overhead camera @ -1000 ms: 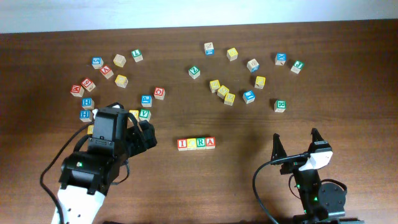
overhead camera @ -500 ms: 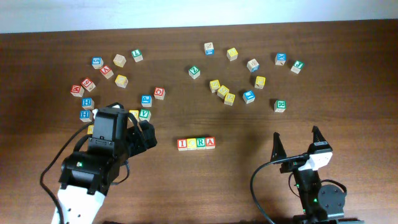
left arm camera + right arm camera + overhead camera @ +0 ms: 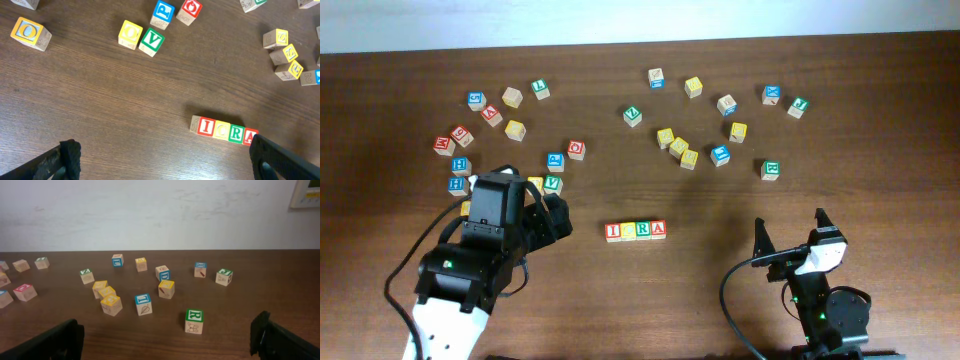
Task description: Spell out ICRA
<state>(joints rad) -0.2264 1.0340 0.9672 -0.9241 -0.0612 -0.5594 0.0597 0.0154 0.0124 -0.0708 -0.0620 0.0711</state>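
Four letter cubes stand touching in a row at the table's middle: a red I (image 3: pixel 613 232), a yellow C (image 3: pixel 628 231), a green R (image 3: pixel 643 230) and a red A (image 3: pixel 658 229). The left wrist view shows the same row, with the I (image 3: pixel 205 126), C (image 3: pixel 221 129), R (image 3: pixel 236 133) and A (image 3: pixel 249 135). My left gripper (image 3: pixel 552 220) is open and empty to the left of the row. My right gripper (image 3: pixel 790 232) is open and empty, at the front right, apart from the row.
Loose letter cubes lie scattered at the back left (image 3: pixel 515 130) and back right (image 3: pixel 679 147). Another green R cube (image 3: pixel 194 321) stands alone ahead of my right gripper. Yellow and green cubes (image 3: pixel 141 37) lie close to my left arm.
My right arm has barely moved. The left arm and the cubes have not moved.
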